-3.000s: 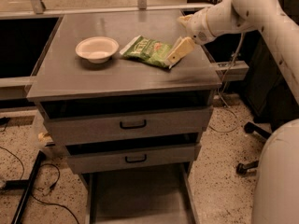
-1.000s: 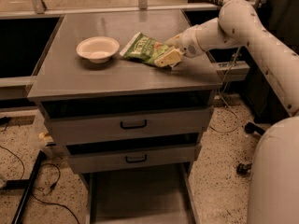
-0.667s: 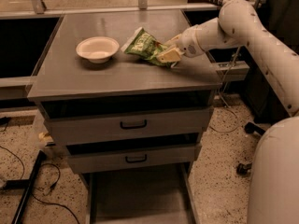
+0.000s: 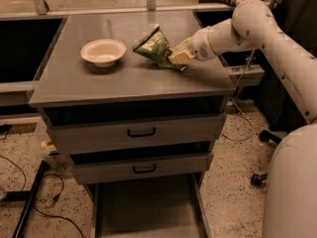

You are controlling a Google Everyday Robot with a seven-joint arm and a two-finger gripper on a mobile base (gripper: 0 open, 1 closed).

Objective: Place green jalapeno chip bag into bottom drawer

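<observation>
The green jalapeno chip bag [image 4: 154, 47] is tilted up on the grey cabinet top [image 4: 124, 78], its left end raised, just right of the white bowl [image 4: 103, 51]. My gripper [image 4: 177, 57] is at the bag's right end, shut on it, with the white arm reaching in from the right. The bottom drawer [image 4: 146, 207] is pulled out at floor level below the two black-handled drawers, a shallow grey tray with low side rails.
The two upper drawers [image 4: 141, 132] are closed. A white robot body [image 4: 292, 187] stands at the right. Cables [image 4: 29, 192] and a black stand leg lie on the speckled floor at the left. Dark bins flank the cabinet.
The gripper came down from above the bag, closed on its right end, and the bag now stands tilted instead of lying flat.
</observation>
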